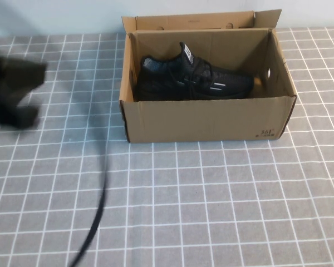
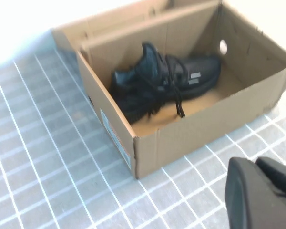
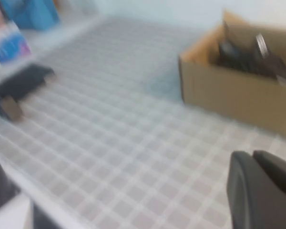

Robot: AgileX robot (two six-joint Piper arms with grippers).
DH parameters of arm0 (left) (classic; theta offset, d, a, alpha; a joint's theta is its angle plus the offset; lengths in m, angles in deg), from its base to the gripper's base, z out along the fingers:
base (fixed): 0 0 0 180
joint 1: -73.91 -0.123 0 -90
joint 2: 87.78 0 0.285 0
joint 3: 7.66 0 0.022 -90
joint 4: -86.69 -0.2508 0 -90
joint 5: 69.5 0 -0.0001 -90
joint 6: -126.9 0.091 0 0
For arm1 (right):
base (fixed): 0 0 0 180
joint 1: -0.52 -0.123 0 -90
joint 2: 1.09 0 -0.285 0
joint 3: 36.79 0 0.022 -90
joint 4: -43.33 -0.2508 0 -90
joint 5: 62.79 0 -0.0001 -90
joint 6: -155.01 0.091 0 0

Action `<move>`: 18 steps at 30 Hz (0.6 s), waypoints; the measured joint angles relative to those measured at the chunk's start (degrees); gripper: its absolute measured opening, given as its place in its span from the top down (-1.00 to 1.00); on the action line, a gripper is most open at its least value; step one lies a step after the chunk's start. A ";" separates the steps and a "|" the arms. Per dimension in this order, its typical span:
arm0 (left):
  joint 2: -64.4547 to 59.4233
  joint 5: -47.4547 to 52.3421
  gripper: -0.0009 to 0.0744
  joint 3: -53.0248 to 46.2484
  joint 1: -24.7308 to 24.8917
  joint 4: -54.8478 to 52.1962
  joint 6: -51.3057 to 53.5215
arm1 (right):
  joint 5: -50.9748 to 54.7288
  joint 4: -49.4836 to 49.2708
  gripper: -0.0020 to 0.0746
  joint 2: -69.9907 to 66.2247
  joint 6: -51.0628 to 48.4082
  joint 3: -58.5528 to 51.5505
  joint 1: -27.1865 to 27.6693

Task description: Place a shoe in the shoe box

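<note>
Shoe's in, both my arms clear – little left to spoil.

Near me: right gripper (image 3: 264, 191) high over the tabletop (image 1: 211, 211), fingers closed, empty. Left gripper (image 1: 14, 92) at left edge, closed, empty, its cable (image 1: 97, 211) trailing. Farther: shoe (image 1: 195, 79) lying inside shoe box (image 1: 211, 119). Risk, imo: cable snagging a box corner, dragging it.

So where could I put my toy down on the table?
In front of the shoe box, the checkered table is bare, and to its right too. The box itself is crowded by the shoe. On the left, the shut left gripper hangs. The shut right gripper is away from the box.
</note>
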 joint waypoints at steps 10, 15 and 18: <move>27.81 -17.64 0.98 -29.86 0.00 0.67 1.71 | -27.33 -7.98 0.99 5.10 -9.05 -17.52 0.00; 37.44 -23.78 0.98 -40.43 0.00 0.67 1.92 | -38.27 -9.47 0.99 5.10 -10.30 -28.15 0.00; 41.50 -26.36 0.98 -45.71 0.00 0.57 2.15 | -44.33 -9.58 0.99 5.10 -10.43 -34.53 0.00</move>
